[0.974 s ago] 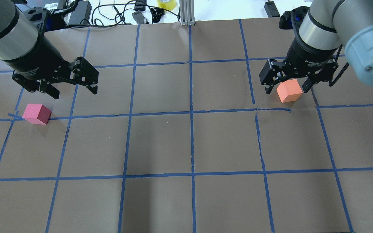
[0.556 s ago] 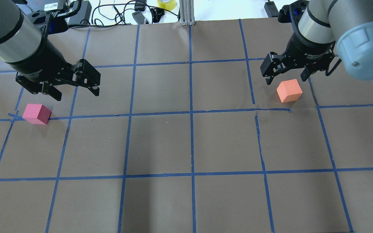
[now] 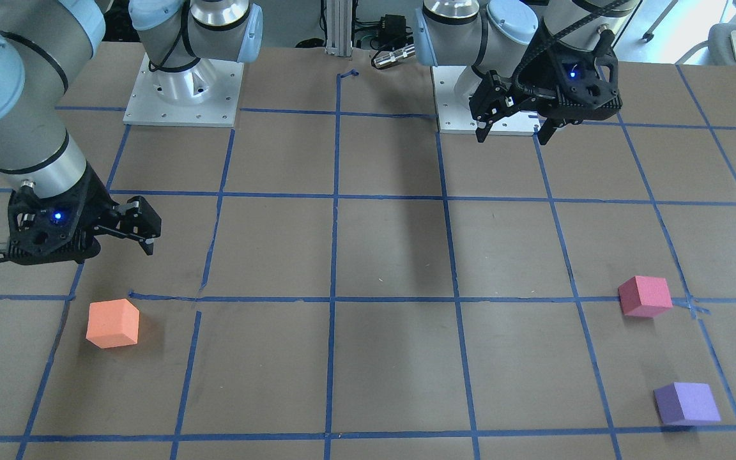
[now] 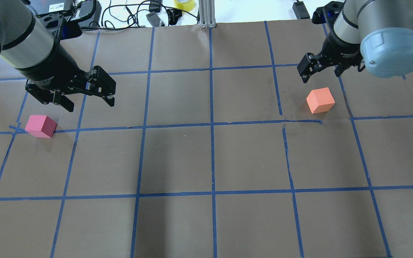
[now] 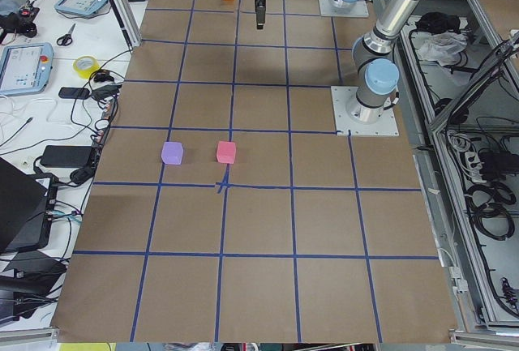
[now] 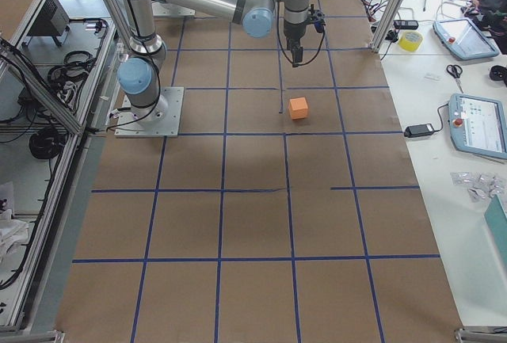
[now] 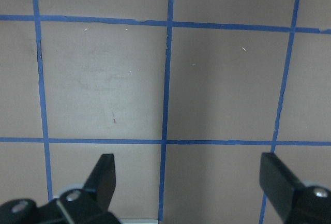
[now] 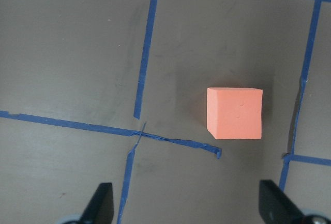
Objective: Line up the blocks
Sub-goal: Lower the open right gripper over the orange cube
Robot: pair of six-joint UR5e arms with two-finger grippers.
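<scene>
- Right gripper (image 4: 320, 75): fingers spread wide and holding nothing, raised clear of the table (image 4: 177, 161).
- Orange block (image 4: 320, 100): rests on the table on the robot's right side, touching neither finger. It sits just beside a torn corner of the blue tape grid (image 4: 213, 157). In the right wrist view it lies ahead of the fingertips, inside their span but nearer the view's right finger.
- Left gripper (image 4: 91, 105): fingers spread wide and empty, also raised. Its wrist view shows only bare table and tape, with no block in it.
- Pinkish-red block (image 4: 41, 126): lies on the robot's left side at a tape crossing. It is off to the outer left of the left gripper, not beneath it.
- Purple block (image 3: 686, 403): lies near the pinkish-red block, on its far side from the robot's base. It is hidden by the left gripper in the overhead view.
- Governing relation: the orange block is well apart from the other two, with the whole middle of the table between them. The right arm is much nearer the orange block, and the left arm is nearer the pinkish-red and purple ones.
- Axis: the blocks are cubes, so none has a long axis. In the right wrist view the orange block's sides look roughly square to the line between the fingers.
- Judgement: no line is formed yet. Either gripper would need to centre over its near block before descending.
</scene>
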